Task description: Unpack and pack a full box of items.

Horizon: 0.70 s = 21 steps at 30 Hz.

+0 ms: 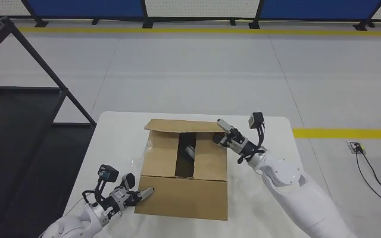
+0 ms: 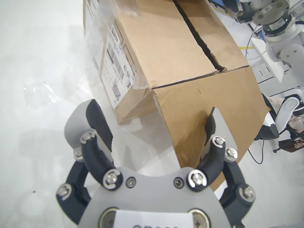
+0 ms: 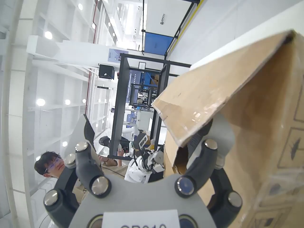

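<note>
A brown cardboard box [image 1: 202,163] stands in the middle of the white table [image 1: 119,137]. Its top flaps are parted, and a light grey item [image 1: 187,153] shows in the gap between them. My left gripper [image 1: 140,189] is at the box's near left corner. It is open, and the corner of the hanging front flap [image 2: 204,105] lies between its fingers [image 2: 96,117]. My right gripper [image 1: 220,132] is at the far right top of the box, also open. The edge of a raised flap [image 3: 213,88] sits between its fingers, one finger [image 3: 220,129] under the flap.
A white shipping label [image 2: 116,72] and loose clear tape cover the box's left side. A scrap of clear plastic [image 2: 40,92] lies on the table to the left of the box. A black frame [image 1: 36,89] stands off the table's left edge.
</note>
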Motion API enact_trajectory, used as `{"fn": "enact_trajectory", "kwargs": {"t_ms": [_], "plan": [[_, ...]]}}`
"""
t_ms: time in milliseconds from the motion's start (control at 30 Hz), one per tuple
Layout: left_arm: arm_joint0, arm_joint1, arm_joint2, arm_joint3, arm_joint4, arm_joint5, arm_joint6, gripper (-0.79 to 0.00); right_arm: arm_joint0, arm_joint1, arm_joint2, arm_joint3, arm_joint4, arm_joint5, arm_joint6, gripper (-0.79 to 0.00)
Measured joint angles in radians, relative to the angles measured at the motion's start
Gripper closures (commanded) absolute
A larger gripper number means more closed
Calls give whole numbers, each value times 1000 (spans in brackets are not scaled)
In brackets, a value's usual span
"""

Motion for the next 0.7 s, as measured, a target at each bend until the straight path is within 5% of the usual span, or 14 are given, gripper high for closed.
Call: {"fn": "enact_trajectory", "kwargs": {"t_ms": [500, 700], "plan": [[0, 0, 0, 0, 0, 0, 0, -785, 58, -21, -8, 40, 48, -19, 49, -785], [0, 0, 0, 0, 0, 0, 0, -785, 80, -55, -36, 50, 47, 22, -100, -785]]}}
